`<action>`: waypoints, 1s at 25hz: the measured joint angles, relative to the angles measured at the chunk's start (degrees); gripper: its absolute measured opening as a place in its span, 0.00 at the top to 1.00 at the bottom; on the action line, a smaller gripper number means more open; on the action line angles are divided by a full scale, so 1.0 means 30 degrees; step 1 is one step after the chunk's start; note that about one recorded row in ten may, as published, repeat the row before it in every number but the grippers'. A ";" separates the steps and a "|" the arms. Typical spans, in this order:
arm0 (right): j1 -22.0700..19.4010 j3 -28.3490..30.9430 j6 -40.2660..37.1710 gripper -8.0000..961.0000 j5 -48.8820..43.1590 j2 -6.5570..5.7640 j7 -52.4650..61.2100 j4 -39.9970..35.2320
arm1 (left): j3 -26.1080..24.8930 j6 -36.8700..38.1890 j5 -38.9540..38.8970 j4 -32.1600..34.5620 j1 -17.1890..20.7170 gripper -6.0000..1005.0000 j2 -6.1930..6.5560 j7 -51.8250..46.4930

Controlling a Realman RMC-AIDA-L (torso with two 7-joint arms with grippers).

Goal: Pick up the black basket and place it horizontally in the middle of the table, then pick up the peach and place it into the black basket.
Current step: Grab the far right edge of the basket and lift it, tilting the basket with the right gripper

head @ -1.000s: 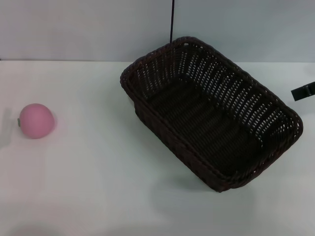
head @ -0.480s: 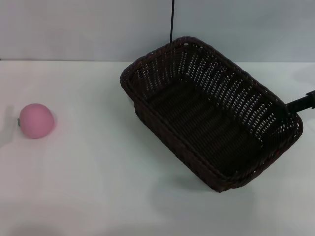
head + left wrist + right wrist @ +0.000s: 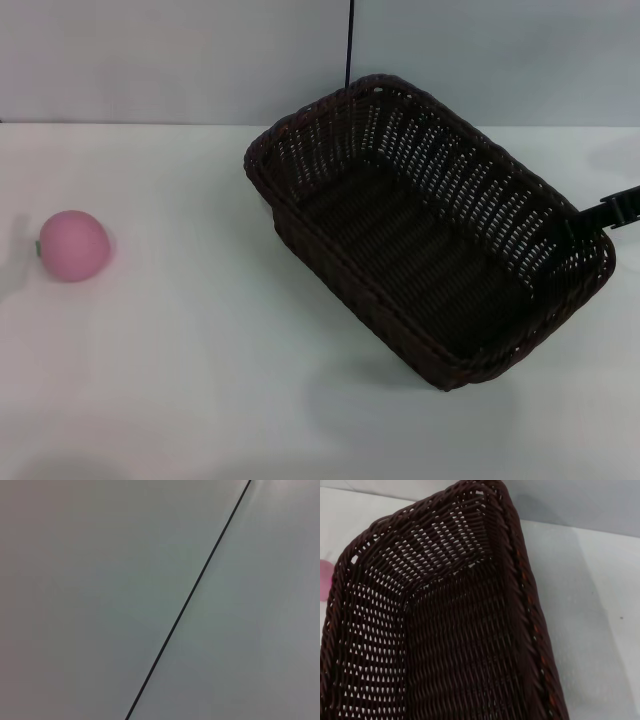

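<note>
**Right claw at the basket's near-right rim; skewed basket could slip or swing**

The right gripper [image 3: 600, 212] shows only as a dark finger reaching in from the robot's right edge of the head view, its tip at the rim of the black basket [image 3: 425, 240]. I cannot tell how far the claw is open, nor whether it has hold of the rim. The right wrist view looks straight down into the weave along that same rim, with no fingers in sight.

Risks, as I judge them: a grip on only 1 corner of so large a basket may let it tilt, pivot or drag instead of lifting level. A finger could also snag in the openwork side, or push the basket away before closing.

From the claw, the basket stretches away toward the robot's left and the far wall. Its long axis runs diagonally, from the corner at the claw to the far corner, so it is not yet horizontal. It sits upright on the table [image 3: 200, 380], open side up.

Well beyond the basket, far to the claw's left, lies the peach [image 3: 73, 245], apart from everything.

The left gripper is out of sight; its wrist camera shows only a blank wall.
</note>
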 joint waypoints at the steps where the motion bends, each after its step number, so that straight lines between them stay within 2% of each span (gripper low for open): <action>1: -0.0015 -0.0001 -0.0026 0.26 0.0002 0.0009 -0.0044 -0.0007 | -0.0001 -0.0001 0.0000 0.0000 0.0008 0.36 -0.0002 0.0000; 3: -0.0031 -0.0003 -0.0079 0.33 0.0008 0.0027 -0.0113 -0.0008 | -0.0001 -0.0001 0.0000 -0.0001 0.0008 0.36 -0.0003 0.0000; 6: -0.0050 -0.0004 -0.0124 0.56 0.0053 0.0050 -0.0160 -0.0008 | -0.0001 0.0000 0.0000 -0.0010 -0.0003 0.36 -0.0004 0.0000; 12: -0.0092 0.0139 -0.0163 0.79 0.0077 0.0067 -0.0362 0.0090 | 0.0013 0.0002 -0.0001 -0.0090 -0.0008 0.36 -0.0004 0.0000; 18: -0.0440 0.0240 -0.0482 0.79 0.0854 0.0052 -0.0498 -0.0013 | 0.0051 0.0002 -0.0001 -0.0090 -0.0008 0.37 -0.0004 0.0000; 22: -0.1198 0.0392 -0.1316 0.79 0.3553 -0.0347 -0.1051 -0.0151 | 0.0058 -0.0054 0.0000 -0.0087 -0.0025 0.37 -0.0003 0.0000; 24: -0.1923 0.0715 -0.2354 0.79 0.6093 -0.0828 -0.1826 -0.0178 | 0.0058 -0.0185 0.0000 -0.0157 -0.0056 0.37 0.0003 0.0000; 25: -0.1923 0.0715 -0.2354 0.79 0.6093 -0.0828 -0.1826 -0.0178 | 0.0058 -0.0185 0.0000 -0.0157 -0.0056 0.37 0.0003 0.0000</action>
